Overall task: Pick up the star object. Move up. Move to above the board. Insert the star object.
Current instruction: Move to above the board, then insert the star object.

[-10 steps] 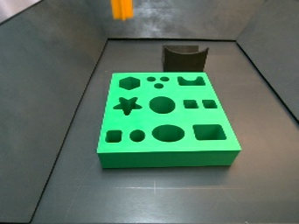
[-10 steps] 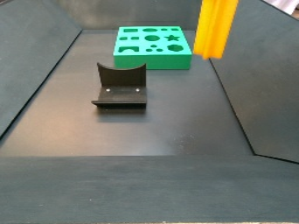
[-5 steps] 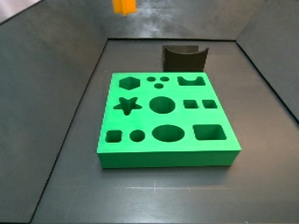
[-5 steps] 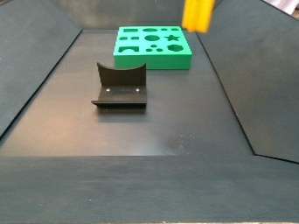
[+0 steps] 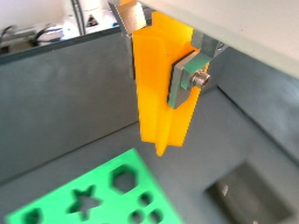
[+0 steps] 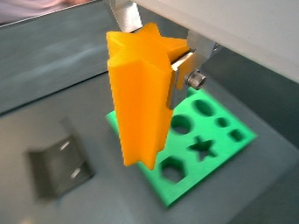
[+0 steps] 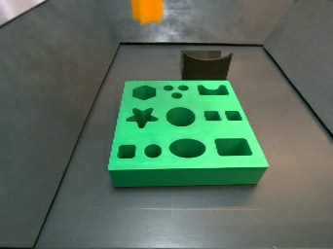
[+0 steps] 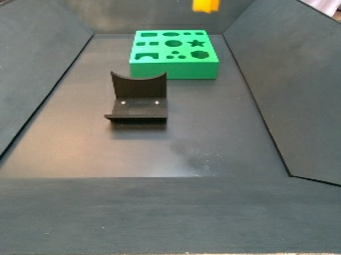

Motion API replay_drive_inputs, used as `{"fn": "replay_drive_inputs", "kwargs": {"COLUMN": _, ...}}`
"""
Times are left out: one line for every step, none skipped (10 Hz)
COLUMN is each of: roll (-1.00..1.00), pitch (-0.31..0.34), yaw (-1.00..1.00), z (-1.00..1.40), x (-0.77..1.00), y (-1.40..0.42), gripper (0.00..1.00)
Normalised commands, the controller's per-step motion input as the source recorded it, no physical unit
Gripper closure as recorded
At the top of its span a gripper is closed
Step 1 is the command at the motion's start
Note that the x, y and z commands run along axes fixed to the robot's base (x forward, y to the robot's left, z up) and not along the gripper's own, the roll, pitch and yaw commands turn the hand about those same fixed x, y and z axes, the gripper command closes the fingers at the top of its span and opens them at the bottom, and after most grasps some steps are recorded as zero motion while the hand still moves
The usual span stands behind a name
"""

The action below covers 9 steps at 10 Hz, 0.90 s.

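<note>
The likeliest trouble from here is a missed insertion: the star object [image 5: 162, 83] has ridged sides that must line up with the points of the star hole [image 7: 142, 118] in the board [image 7: 185, 173], and if the prism is turned a little about its long axis, or hangs slightly tilted between the fingers [image 5: 184, 77], its lower end would probably land on the green top beside the hole and jam or push the board across the counter [image 8: 173, 149]. A second risk is slipping: the prism is long and is clamped only near its upper part, so any knock on the tip could lever it in the grip. A third is choosing the wrong opening, since the hexagon and round holes sit just beside the star one. The gripper [image 6: 163, 66] is closed on the star object, with a silver plate pressed flat against a side of it in both wrist views, the gap between the plates being just the width of the prism. The prism hangs upright below the fingers, high above the counter; in both side views only its orange lower end shows at the top edge. The board lies well below the fingertips, and the fixture [image 8: 136, 98] stands apart from it, touching nothing.
</note>
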Motion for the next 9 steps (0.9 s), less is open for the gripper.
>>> {"fn": "replay_drive_inputs", "kwargs": {"roll": -0.02, "pitch": 0.324, "yaw": -1.00, "z": 0.19, "x": 0.33, "y": -1.00, "gripper": 1.00}}
{"fn": "replay_drive_inputs", "kwargs": {"roll": -0.02, "pitch": 0.305, "yaw": -0.76, "z": 0.19, "x": 0.36, "y": -1.00, "gripper": 1.00}}
{"fn": "replay_drive_inputs", "kwargs": {"roll": 0.01, "pitch": 0.266, "yaw": -0.43, "z": 0.16, "x": 0.38, "y": -0.88, "gripper": 1.00}}
{"fn": "replay_drive_inputs", "kwargs": {"roll": 0.02, "pitch": 0.246, "yaw": -0.31, "z": 0.13, "x": 0.33, "y": -0.70, "gripper": 1.00}}
{"fn": "replay_drive_inputs", "kwargs": {"roll": 0.03, "pitch": 0.205, "yaw": -0.12, "z": 0.07, "x": 0.22, "y": -0.37, "gripper": 1.00}}
{"fn": "replay_drive_inputs", "kwargs": {"roll": 0.05, "pitch": 0.162, "yaw": -0.06, "z": 0.04, "x": 0.16, "y": -0.23, "gripper": 1.00}}
{"fn": "replay_drive_inputs", "kwargs": {"roll": 0.05, "pitch": 0.000, "yaw": 0.00, "z": -0.02, "x": 0.00, "y": 0.00, "gripper": 1.00}}
{"fn": "replay_drive_inputs", "kwargs": {"roll": 0.04, "pitch": 0.000, "yaw": 0.00, "z": -0.02, "x": 0.00, "y": 0.00, "gripper": 1.00}}
{"fn": "replay_drive_inputs", "kwargs": {"roll": 0.04, "pitch": 0.000, "yaw": 0.00, "z": -0.02, "x": 0.00, "y": 0.00, "gripper": 1.00}}
